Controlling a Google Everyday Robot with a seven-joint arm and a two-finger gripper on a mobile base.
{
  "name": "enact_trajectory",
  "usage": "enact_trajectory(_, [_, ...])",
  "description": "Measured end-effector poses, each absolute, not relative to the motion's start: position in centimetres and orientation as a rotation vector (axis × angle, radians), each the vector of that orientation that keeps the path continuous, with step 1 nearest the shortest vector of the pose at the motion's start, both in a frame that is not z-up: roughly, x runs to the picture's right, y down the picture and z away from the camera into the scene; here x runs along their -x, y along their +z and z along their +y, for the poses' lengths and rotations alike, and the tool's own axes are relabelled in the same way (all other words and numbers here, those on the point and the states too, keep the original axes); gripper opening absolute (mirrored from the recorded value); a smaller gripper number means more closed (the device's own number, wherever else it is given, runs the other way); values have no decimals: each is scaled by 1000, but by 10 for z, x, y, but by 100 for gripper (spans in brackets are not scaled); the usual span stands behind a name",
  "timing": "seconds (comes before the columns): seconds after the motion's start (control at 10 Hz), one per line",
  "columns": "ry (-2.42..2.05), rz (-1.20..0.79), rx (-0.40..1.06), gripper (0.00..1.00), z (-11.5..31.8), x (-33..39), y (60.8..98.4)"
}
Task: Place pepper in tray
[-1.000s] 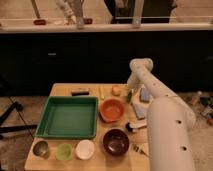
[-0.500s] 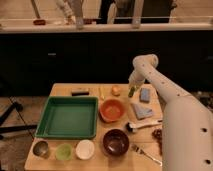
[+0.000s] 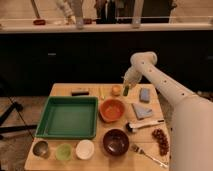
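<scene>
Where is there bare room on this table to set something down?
The tray is bare inside. A bare strip of table lies behind the tray, beside the black bar. Crowded: the front row of cups and bowls, and the right half around the orange bowl. The gripper, shut on the pepper, hangs at the back beside the orange fruit.

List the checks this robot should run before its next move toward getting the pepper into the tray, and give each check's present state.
1. The gripper is shut on the pepper, near the table's far edge: ok, as far as it shows.
2. Pepper lifted off the table: cannot tell.
3. The tray has bare floor for the pepper: ok.
4. Low route to the tray: not ok. The orange fruit sits right beside the gripper and the orange bowl is nearby, so probably go over them.
5. Pepper in tray: not ok, not yet done.
</scene>
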State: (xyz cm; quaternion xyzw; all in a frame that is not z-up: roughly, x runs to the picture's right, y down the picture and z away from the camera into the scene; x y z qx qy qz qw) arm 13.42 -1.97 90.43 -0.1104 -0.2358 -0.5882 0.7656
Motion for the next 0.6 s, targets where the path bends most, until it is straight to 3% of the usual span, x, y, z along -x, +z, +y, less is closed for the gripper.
enact_trajectory(0.6, [-1507,-679,143,0,-6,-36,854])
